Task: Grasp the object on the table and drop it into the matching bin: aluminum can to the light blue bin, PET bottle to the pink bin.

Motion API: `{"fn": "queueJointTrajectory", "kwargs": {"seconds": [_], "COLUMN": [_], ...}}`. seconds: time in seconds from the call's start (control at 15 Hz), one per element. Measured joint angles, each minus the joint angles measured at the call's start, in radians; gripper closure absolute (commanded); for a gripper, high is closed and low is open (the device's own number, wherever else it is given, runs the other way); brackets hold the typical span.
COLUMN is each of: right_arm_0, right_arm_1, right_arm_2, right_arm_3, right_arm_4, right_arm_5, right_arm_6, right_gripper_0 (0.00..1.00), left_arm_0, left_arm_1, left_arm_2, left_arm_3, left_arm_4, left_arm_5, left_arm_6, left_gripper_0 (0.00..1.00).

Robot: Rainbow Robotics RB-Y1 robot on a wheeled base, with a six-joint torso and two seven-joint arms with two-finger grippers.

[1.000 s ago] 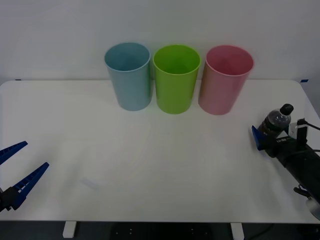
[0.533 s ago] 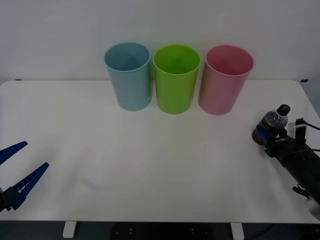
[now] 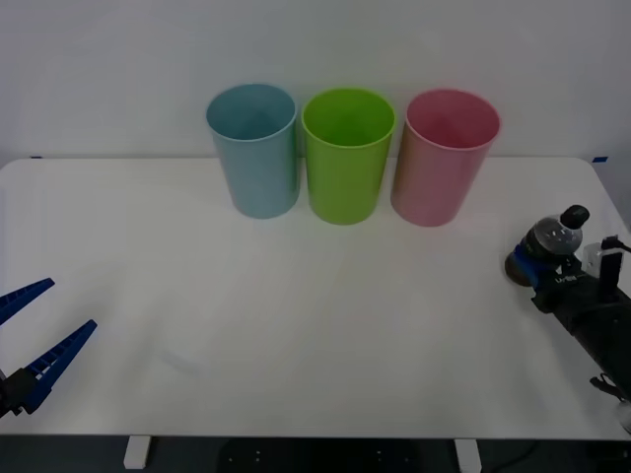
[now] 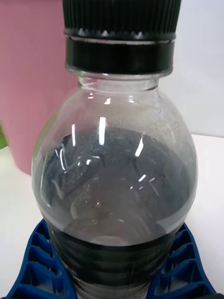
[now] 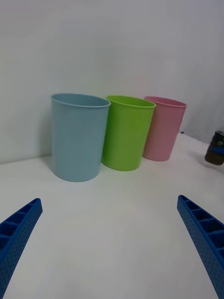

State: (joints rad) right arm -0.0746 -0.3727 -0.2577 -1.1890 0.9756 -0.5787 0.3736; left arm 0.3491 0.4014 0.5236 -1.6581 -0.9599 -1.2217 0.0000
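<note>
The PET bottle [image 3: 550, 239], small, with dark liquid and a black cap, is near the right edge of the white table [image 3: 296, 296], leaning to the right. My right gripper [image 3: 537, 266] is shut on its lower body. In the right wrist view the blue fingers [image 4: 35, 264] press both sides of the bottle [image 4: 114, 187], with the pink bin [image 4: 32, 84] behind it. The pink bin [image 3: 445, 158] stands at the back, left of the bottle. The light blue bin [image 3: 254, 148] is at the left end of the row. My left gripper [image 3: 39, 330] rests open at the front left.
A lime green bin [image 3: 347, 156] stands between the light blue and pink bins, all three close together along the back. From the left wrist, the light blue bin [image 5: 77, 138], green bin [image 5: 127, 133], pink bin [image 5: 162, 128] and bottle [image 5: 215, 148] are visible.
The right gripper's fingers closed onto the bottle, and gripper and bottle then shifted a little to the right, the bottle leaning more. The left arm has not moved.
</note>
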Motion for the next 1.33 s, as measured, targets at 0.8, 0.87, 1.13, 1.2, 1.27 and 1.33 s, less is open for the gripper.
{"fn": "queueJointTrajectory", "kwargs": {"seconds": [0.8,0.87,1.13,1.2,1.27,1.33], "right_arm_0": [0.24,0.246,0.252,0.251,0.247,0.239], "right_arm_1": [-0.032,-0.041,-0.102,-0.122,-0.146,-0.171], "right_arm_2": [0.021,0.023,0.023,0.023,0.022,0.023], "right_arm_3": [-0.489,-0.518,-0.615,-0.634,-0.654,-0.67], "right_arm_4": [0.021,0.022,0.022,0.022,0.021,0.021], "right_arm_5": [-0.001,-0.002,-0.002,-0.001,0.0,0.004], "right_arm_6": [-0.425,-0.461,-0.622,-0.659,-0.701,-0.734], "right_gripper_0": [1.0,1.0,1.0,1.0,1.0,1.0], "left_arm_0": [0.0,0.0,0.0,0.0,0.0,0.0], "left_arm_1": [0.0,0.0,0.0,0.0,0.0,0.0], "left_arm_2": [0.0,0.0,0.0,0.0,0.0,0.0], "left_arm_3": [0.0,0.0,0.0,0.0,0.0,0.0], "left_arm_4": [0.0,0.0,0.0,0.0,0.0,0.0], "left_arm_5": [0.0,0.0,0.0,0.0,0.0,0.0], "left_arm_6": [0.0,0.0,0.0,0.0,0.0,0.0], "left_gripper_0": [0.0,0.0,0.0,0.0,0.0,0.0]}}
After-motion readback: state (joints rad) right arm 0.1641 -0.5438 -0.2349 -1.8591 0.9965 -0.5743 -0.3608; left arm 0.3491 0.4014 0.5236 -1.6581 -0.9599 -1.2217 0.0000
